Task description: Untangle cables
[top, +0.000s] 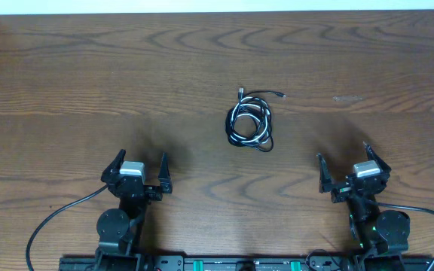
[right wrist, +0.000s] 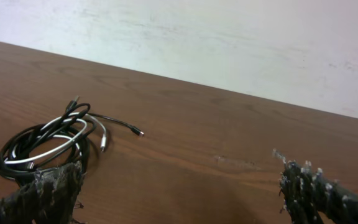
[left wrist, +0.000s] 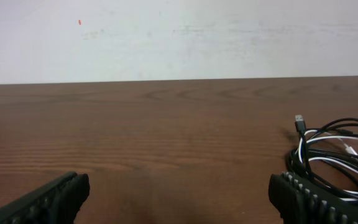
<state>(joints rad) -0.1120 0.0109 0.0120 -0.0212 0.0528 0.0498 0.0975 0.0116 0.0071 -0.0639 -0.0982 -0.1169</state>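
on the table (top: 66, 75), coiled cables (top: 249, 122)

Seen from overhead, the cables (top: 249, 124) are so small at mid-frame that I can't count the strands or tell which crosses which, and the plug ends (top: 241, 91) are mere specks. In the left wrist view the cables run off the right edge, with their lower part behind the left gripper (left wrist: 179, 180)'s finger (left wrist: 309, 202) at lower right. In the right wrist view the right gripper (right wrist: 179, 171)'s lower-left finger (right wrist: 42, 193) covers their near side, perhaps a plug too. Both arm bases (top: 115, 229) are cut by the overhead view's bottom edge.
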